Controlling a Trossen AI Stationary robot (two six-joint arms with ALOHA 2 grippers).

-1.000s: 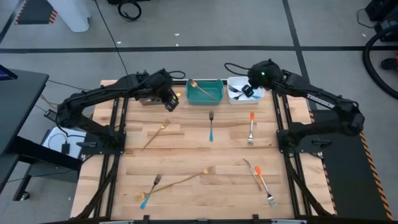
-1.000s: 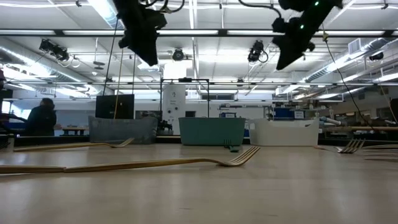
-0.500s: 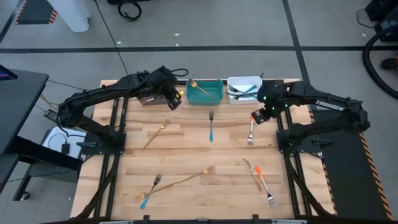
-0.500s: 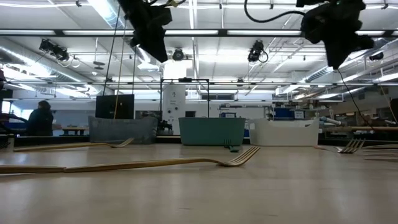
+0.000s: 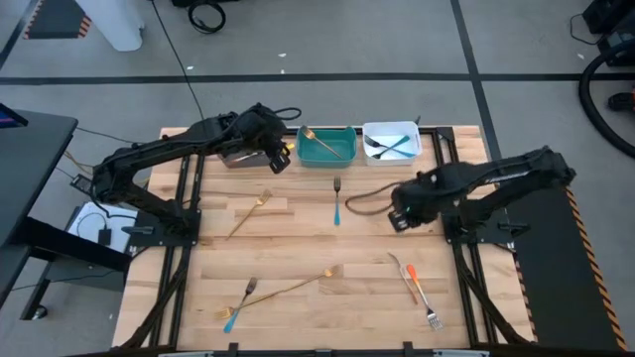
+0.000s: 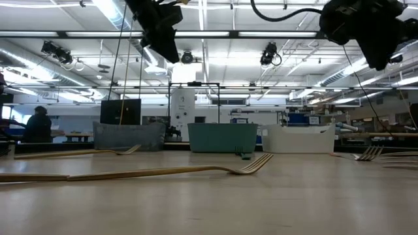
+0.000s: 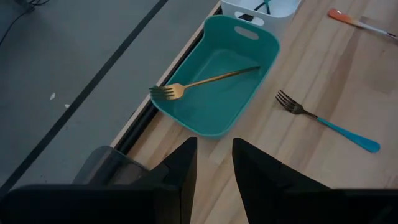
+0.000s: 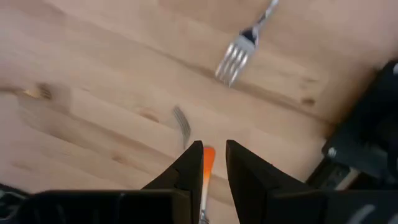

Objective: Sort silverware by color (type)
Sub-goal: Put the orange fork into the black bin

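Two dark, matte jointed arms — black cables looping off them — each ending in a two-fingered hand.

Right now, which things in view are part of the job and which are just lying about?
Job: gold forks, blue-handled forks, orange-handled forks, teal bin, white bin.
Lying about: floor cable, black desk.

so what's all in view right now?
light wooden table: one.
plastic bins: three at far edge; grey bin, teal bin, white bin.
gold forks: three; one in teal bin, two on table, left.
blue-handled forks: two on table; more utensils in white bin.
orange-handled utensils: three; two front right, one under right claw.
person: one, background.
left claw: open, above grey bin.
right claw: mid-right.
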